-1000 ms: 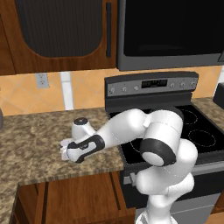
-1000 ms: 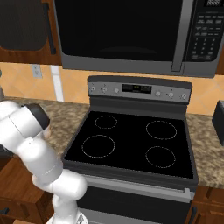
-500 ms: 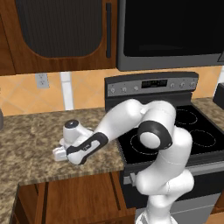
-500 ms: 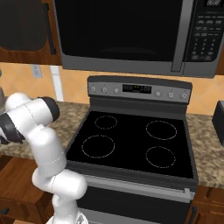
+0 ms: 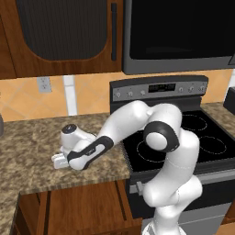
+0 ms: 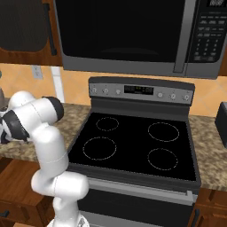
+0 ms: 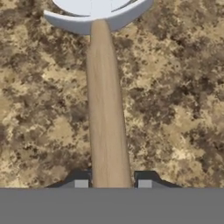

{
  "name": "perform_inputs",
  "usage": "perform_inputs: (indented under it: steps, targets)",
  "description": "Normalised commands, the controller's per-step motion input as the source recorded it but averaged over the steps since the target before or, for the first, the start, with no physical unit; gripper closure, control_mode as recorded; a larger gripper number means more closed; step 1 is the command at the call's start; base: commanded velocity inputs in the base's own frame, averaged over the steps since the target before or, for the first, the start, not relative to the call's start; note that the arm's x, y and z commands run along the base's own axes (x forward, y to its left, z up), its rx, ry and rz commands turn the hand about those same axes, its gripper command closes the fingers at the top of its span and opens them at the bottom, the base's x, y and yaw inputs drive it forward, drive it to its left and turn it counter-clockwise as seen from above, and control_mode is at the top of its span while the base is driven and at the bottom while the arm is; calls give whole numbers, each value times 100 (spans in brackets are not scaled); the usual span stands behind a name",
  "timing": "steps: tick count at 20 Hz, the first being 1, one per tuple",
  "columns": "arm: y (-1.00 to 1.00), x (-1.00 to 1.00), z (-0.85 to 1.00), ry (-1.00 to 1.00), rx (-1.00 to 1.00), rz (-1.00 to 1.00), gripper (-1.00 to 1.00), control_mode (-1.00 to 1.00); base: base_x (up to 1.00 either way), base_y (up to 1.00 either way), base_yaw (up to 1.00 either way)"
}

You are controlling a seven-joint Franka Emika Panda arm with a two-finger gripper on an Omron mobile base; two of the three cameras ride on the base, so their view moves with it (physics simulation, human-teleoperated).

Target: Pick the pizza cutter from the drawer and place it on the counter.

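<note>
The placing step is in hand: the tool grasps the pizza cutter by the near end of its tan handle, one dark fingertip to each side of the wood, and holds it over the speckled granite table. In the left base view the tool sits low at the left of the frame, close above the stone to the left of the black stove top, with the white arm stretched out toward it from the lower right.

In the hand view the cutter's long axis runs straight up the frame — handle at the bottom between the fingertips, pale round wheel at the top edge, partly cut off. So the wheel points away from the tool, along its reach. The handle seems to lie about level with the table, but whether cutter and stone already touch I cannot tell; no clear gap or shadow settles it.

The drawer plays no further part, by my reading — the cutter is out and over the table. What the next move calls for is a small settling down until the cutter rests on the granite, then parting the fingers and drawing back along the handle's line, so the wheel is not dragged or rolled aside.
</note>
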Motion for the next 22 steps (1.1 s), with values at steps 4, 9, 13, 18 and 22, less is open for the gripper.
perform_inputs:
  steps: [4,9,13,18,22]
  targets:
    - [0,0,0,0,0,0,-100,-100,0,0,0]
    - [0,0,0,0,0,0,-100,-100,0,0,0]
    - [-25,-6,71,-13,0,0,-100,-100,0,0,0]
    - [-79,-64,100,-11,0,0,-100,-100,0,0,0]
    - [-100,-62,97,-1,0,-2,-100,-100,0,0,0]
